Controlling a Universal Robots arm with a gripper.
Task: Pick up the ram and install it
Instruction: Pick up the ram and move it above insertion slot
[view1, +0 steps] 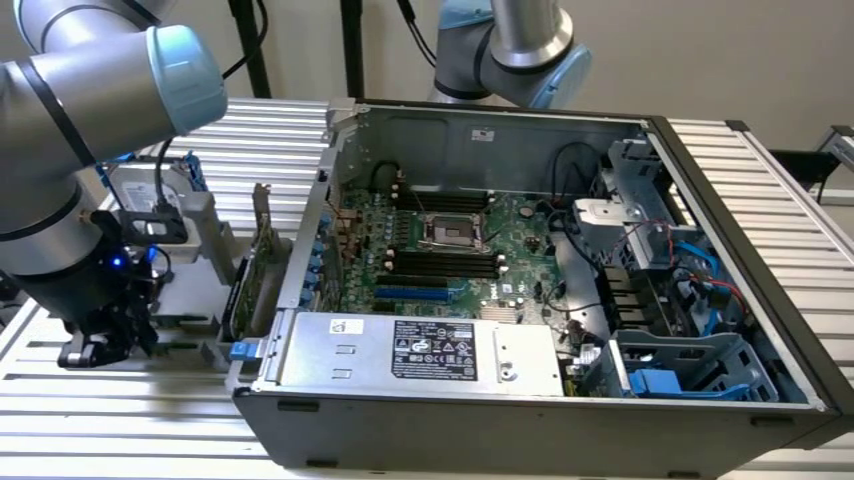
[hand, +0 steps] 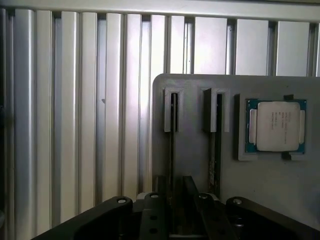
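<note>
My gripper (hand: 175, 212) hangs low over the grey holder plate (hand: 195, 100). It is parted, but I cannot tell whether it touches anything. In line with it on that plate is the ram (hand: 172, 145), standing on its long edge in a slot with its thin edge turned up to my wrist camera. Its long axis runs along the slot, parallel to the slats of the table (hand: 75, 125), with one end pointing at my gripper and the other at the plate's far edge. The wrist view lets me count two slots side by side on the plate. The second stick (hand: 216, 150) stands in the other slot, parallel to the ram. One square silver processor chip (hand: 276, 126) sits in its own recess just beside the slots. The exterior view adds my arm (view1: 80, 130) bent down over the plate and one green expansion card (view1: 254, 265) standing upright at the plate's edge. Just beside the plate, on the exterior view's right, is one open computer case (view1: 534, 425) with its motherboard (view1: 454, 240) exposed. Beyond the case stands another arm (view1: 527, 50).
</note>
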